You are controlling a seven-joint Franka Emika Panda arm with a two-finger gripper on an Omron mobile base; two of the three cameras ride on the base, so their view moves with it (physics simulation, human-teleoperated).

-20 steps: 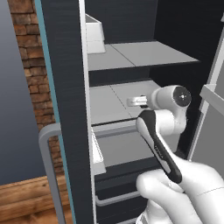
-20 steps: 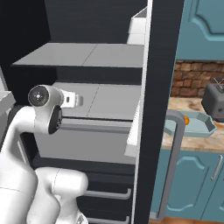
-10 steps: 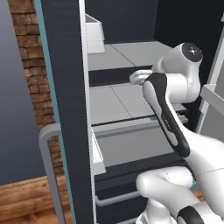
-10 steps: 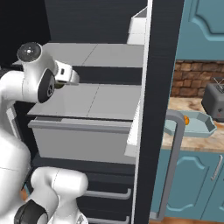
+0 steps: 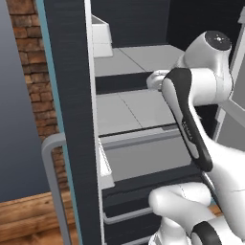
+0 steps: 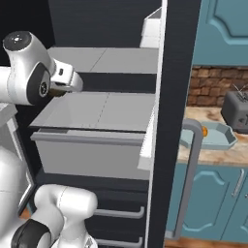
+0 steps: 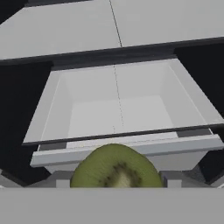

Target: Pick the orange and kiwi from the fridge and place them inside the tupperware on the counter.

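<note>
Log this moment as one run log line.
kiwi: in gripper, over shut fridge drawer | orange: in tupperware on counter

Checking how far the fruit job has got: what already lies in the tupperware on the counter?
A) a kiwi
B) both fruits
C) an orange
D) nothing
C: in the right base view a small orange ball sits inside the tupperware on the counter, while the kiwi is in the hand view, close before the camera, above the fridge's shut drawer.
</note>
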